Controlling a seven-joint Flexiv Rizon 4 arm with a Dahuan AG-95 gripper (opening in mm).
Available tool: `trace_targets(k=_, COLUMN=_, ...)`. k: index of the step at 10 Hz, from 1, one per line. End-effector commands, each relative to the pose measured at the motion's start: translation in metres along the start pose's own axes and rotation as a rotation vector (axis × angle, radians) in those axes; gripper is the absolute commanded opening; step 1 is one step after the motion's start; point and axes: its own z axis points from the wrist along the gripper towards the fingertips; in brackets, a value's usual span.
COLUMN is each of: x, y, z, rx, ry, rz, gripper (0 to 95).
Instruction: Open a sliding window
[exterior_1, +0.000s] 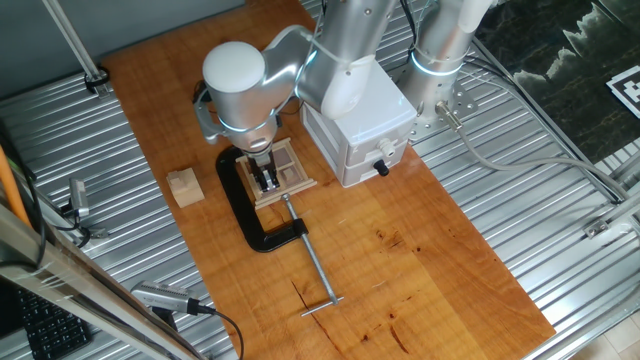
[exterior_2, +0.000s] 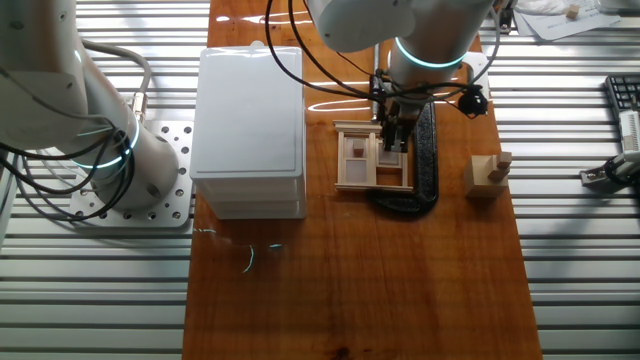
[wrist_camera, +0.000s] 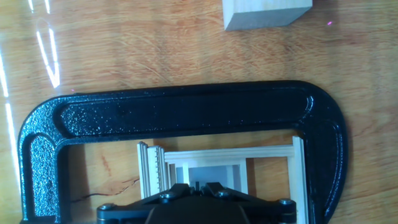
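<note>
The sliding window (exterior_1: 290, 172) is a small light-wood frame with darker panes, held flat on the wooden table by a black C-clamp (exterior_1: 250, 215). It also shows in the other fixed view (exterior_2: 360, 157) and in the hand view (wrist_camera: 224, 154). My gripper (exterior_1: 266, 181) points straight down onto the window's left half, its fingers pressed close together with the tips inside the frame. In the other fixed view my gripper (exterior_2: 392, 142) stands over the frame's right part. In the hand view my gripper (wrist_camera: 199, 186) shows the jaws nearly touching, with no clear object between them.
A white box (exterior_1: 360, 125) with a black knob (exterior_1: 380, 167) stands right behind the window. A wooden block with a stepped top lies to the left. The clamp's long screw bar (exterior_1: 315, 265) reaches toward the front. Ridged metal surrounds the wooden top (exterior_1: 420, 260).
</note>
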Motion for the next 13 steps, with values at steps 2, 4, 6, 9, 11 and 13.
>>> trace_targets(k=2, x=-0.0005, y=0.0, z=0.0078, rx=-0.003, ry=0.0, rz=0.001, gripper=0.0)
trace_targets(k=4, x=-0.0005, y=0.0002, z=0.0078, rx=-0.003, ry=0.0, rz=0.001, gripper=0.0)
trace_targets(k=6, x=-0.0008, y=0.0005, z=0.0085, rx=-0.004, ry=0.0, rz=-0.004, gripper=0.0)
trace_targets(k=9, x=-0.0013, y=0.0012, z=0.0097, rx=-0.005, ry=0.001, rz=-0.012, gripper=0.0)
trace_targets(k=11, x=-0.0015, y=0.0014, z=0.0097, rx=-0.005, ry=0.002, rz=-0.013, gripper=0.0)
trace_targets(k=13, x=-0.0015, y=0.0014, z=0.0098, rx=-0.007, ry=0.003, rz=-0.013, gripper=0.0)
